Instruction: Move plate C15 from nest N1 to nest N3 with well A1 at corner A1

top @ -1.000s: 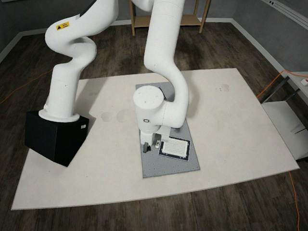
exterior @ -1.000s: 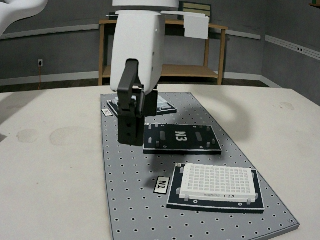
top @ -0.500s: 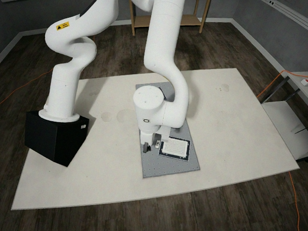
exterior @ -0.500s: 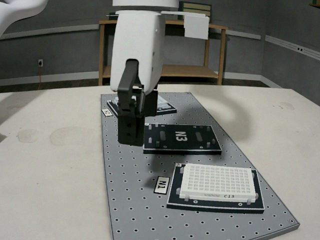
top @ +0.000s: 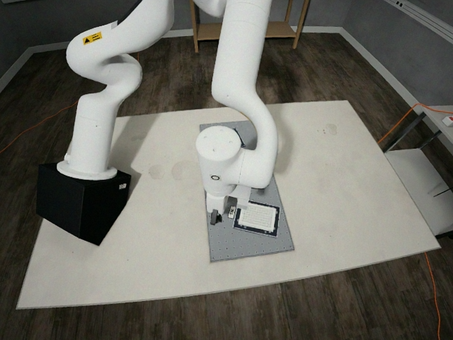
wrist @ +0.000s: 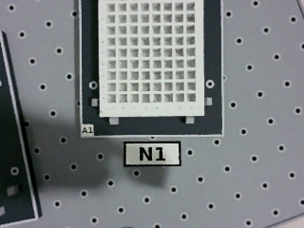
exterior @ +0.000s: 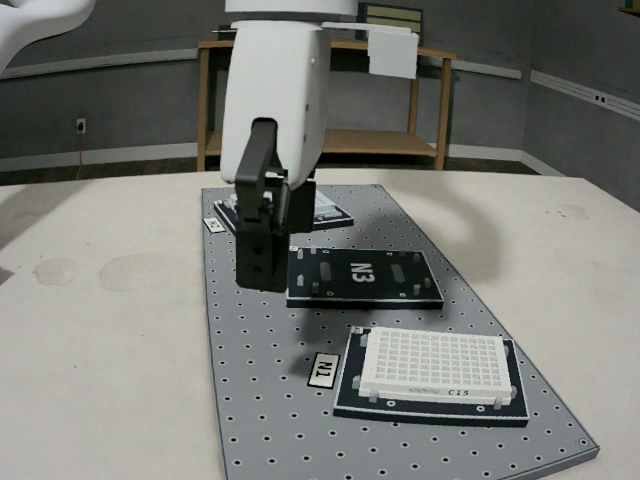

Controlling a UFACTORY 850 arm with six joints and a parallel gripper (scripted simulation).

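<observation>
Plate C15 (exterior: 434, 364), a white well plate with its label on the near long side, sits on black nest N1; it also shows in the wrist view (wrist: 151, 57) and in the top view (top: 257, 216). The N1 sign (exterior: 323, 369) lies left of the nest and shows in the wrist view (wrist: 152, 154) too. An A1 mark (wrist: 87, 129) is at the nest's corner. Empty nest N3 (exterior: 363, 279) lies behind N1. Plate C51 (exterior: 323, 207) sits on the far nest, partly hidden. My gripper (exterior: 263, 258) is open and empty, hanging above the deck left of N3.
The grey perforated deck (exterior: 361, 330) carries all three nests. A small sign (exterior: 213, 224) lies at the deck's far left. N3's edge shows at the wrist view's left (wrist: 14, 157). A wooden shelf (exterior: 330, 139) stands behind the table. The black arm base (top: 82, 202) is at left.
</observation>
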